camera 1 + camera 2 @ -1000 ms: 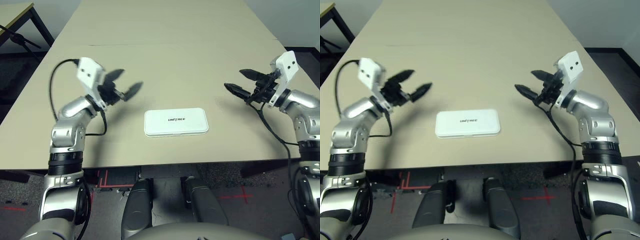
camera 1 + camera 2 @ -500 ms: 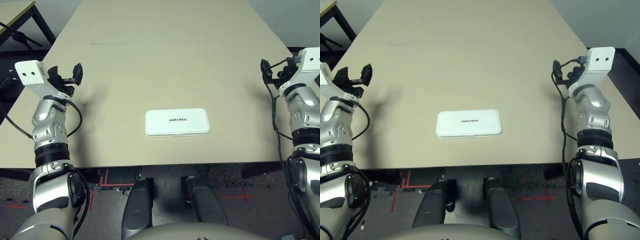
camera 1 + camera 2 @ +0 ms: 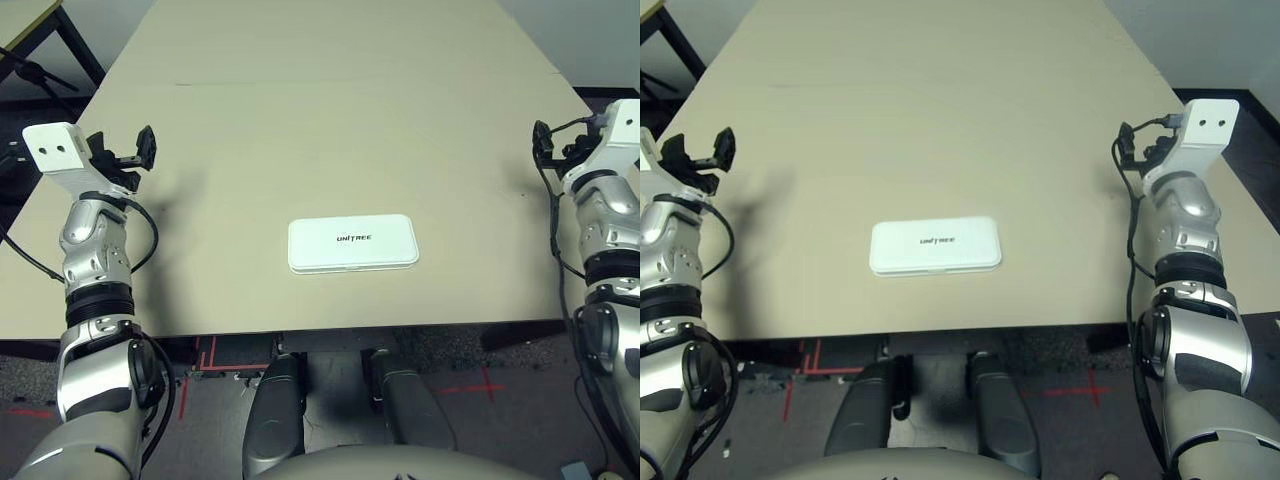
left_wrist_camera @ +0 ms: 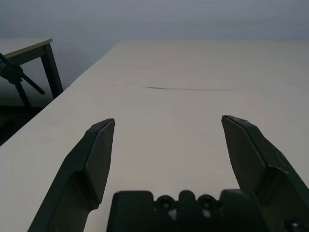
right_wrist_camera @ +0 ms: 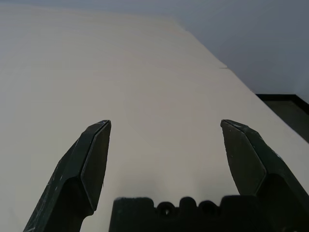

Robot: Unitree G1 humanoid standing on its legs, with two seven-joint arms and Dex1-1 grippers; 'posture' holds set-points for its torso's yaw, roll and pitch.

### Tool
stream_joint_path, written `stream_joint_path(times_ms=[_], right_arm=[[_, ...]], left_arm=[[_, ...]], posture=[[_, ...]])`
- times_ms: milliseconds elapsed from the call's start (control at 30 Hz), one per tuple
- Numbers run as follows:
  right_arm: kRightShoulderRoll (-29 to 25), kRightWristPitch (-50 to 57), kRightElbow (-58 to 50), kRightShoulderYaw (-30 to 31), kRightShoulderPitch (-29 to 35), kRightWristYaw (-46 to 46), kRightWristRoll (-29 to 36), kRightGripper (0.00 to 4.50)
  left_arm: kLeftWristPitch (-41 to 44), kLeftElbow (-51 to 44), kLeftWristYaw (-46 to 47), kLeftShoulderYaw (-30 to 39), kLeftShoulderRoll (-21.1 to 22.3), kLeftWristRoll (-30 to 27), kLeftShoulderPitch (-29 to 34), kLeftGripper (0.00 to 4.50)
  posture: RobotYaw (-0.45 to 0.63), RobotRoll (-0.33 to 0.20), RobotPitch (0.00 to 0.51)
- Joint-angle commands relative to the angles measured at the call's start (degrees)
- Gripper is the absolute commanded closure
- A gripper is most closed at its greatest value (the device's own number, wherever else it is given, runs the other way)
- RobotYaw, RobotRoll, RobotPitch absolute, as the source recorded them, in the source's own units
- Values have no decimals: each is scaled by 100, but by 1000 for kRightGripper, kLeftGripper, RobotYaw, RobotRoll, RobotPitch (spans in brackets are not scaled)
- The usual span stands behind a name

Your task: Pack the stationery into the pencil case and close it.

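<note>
White pencil case [image 3: 353, 243] lying shut, lid up with dark lettering, at lower centre of the frame near the front edge of a beige table [image 3: 330, 110]. Left gripper [image 3: 133, 152] raised at far left, fingers [image 4: 99, 154] spread wide, holding nothing. Right gripper [image 3: 1137, 146] raised at far right, likewise spread wide and empty. Both well apart from the case.

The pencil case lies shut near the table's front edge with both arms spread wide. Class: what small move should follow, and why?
Probably nothing more than keeping both arms wide. The pencil case is closed flat, no stationery lies loose on the table, and the left end effector and right end effector are open and empty at the table's sides.
</note>
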Motion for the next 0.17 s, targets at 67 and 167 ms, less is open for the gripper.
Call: stream_joint_path(times_ms=[67,167], right_arm=[[31,-32,-33,16,114,37,-18,0],[25,-47,-25,13,122,47,-24,0]], left_arm=[[23,-72,-78,-38,93,1,90,45],[-2,-13,-65,-42,87,6,55,45]], posture=[[-43,0,228],[-45,0,224]])
